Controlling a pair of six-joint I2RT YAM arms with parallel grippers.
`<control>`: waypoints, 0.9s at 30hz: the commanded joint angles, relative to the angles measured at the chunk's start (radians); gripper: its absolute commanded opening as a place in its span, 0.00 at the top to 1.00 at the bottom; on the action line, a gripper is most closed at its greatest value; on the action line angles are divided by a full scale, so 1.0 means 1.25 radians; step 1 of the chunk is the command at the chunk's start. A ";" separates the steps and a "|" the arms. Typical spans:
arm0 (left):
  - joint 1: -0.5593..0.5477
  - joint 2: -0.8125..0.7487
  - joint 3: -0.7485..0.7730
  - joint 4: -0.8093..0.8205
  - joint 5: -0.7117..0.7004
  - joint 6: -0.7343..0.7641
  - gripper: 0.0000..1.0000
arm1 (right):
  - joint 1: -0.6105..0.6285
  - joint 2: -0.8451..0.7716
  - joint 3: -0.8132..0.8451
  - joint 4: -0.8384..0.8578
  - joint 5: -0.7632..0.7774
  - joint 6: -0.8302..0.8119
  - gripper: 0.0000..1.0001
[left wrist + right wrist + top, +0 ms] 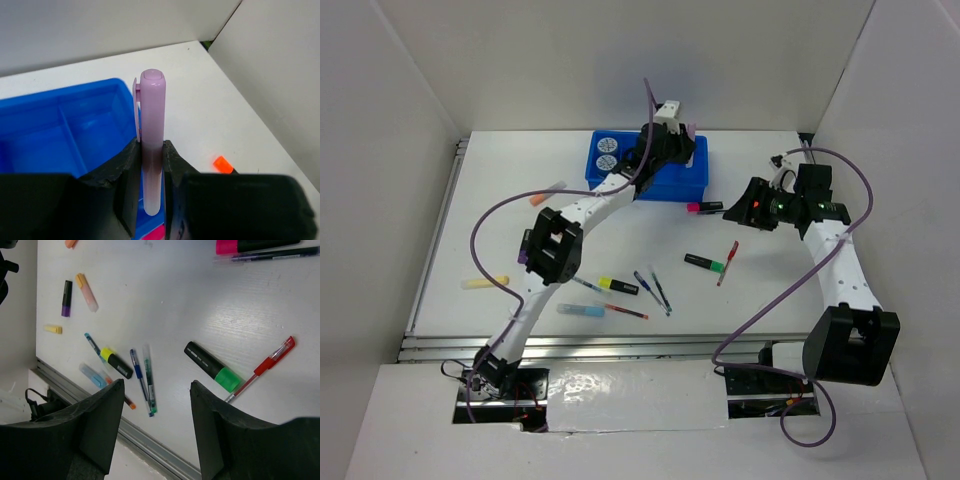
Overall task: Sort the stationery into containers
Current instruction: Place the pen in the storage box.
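Left jaws tight on a lilac highlighter (pixel 151 110) above the blue tray (pixel 60 93); right jaws wide apart.

Shiny smooth blue plastic tray (pixel 60 93); smooth, softly shiny lilac plastic marker (pixel 151 115); dull white table (pixel 175 300) with fine grain; dull black plastic fingers (pixel 100 430)

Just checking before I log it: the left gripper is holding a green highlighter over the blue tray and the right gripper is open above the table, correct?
Not green: the highlighter clamped in the left gripper is pale purple, as the left wrist view shows. The rest stands: it is over the blue tray, and the right gripper is open above the table.
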 commanded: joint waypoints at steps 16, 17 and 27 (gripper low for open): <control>-0.023 0.127 0.067 0.144 -0.106 0.067 0.95 | -0.014 -0.011 -0.028 0.006 -0.047 -0.012 0.39; -0.023 0.128 0.066 0.144 -0.106 0.065 0.92 | -0.014 -0.009 -0.028 0.006 -0.048 -0.012 0.39; -0.023 0.111 0.068 0.159 -0.107 0.069 0.23 | -0.015 -0.003 -0.018 0.003 -0.056 -0.012 0.39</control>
